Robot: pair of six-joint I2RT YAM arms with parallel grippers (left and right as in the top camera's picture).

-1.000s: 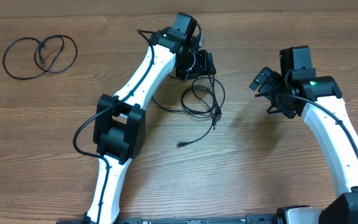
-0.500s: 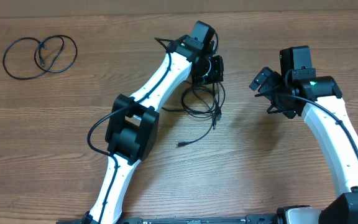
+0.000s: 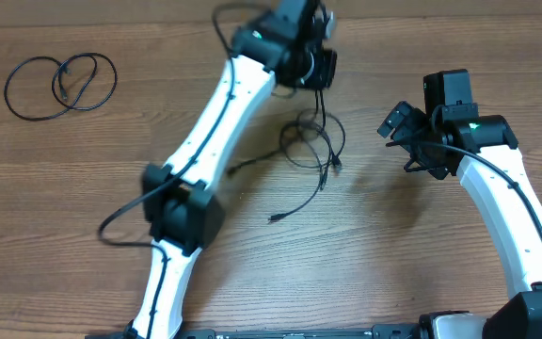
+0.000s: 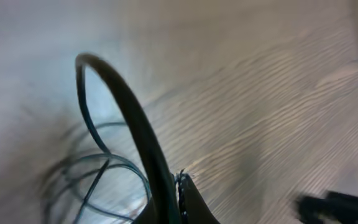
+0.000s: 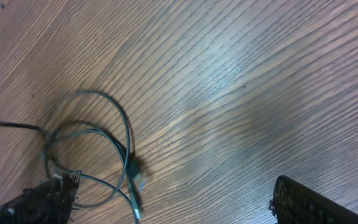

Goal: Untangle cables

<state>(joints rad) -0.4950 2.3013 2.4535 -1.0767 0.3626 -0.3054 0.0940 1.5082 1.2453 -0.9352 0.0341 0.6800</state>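
Observation:
A loose bunch of black cables [image 3: 312, 141] lies at mid-table, and one strand trails to a plug tip [image 3: 273, 218] nearer the front. My left gripper [image 3: 318, 75] is raised over the far side, shut on one strand that runs taut down to the loops. In the left wrist view that cable [image 4: 126, 106] arches up from the closed left gripper [image 4: 178, 190], with blurred loops [image 4: 98, 177] below. My right gripper [image 3: 398, 127] hovers open to the right of the bunch, holding nothing. Its wrist view shows the loops [image 5: 95, 140] and a plug [image 5: 133, 171] left of the right gripper [image 5: 179, 205].
A separate coiled black cable [image 3: 59, 83] lies at the far left of the wooden table [image 3: 412, 245]. The left arm [image 3: 210, 122] stretches diagonally across the table's middle. The right arm [image 3: 506, 207] occupies the right side.
My left gripper closed on a strand and has swung up and toward the far edge, drawing the loops with it and stretching the cable. The right arm has stayed still.

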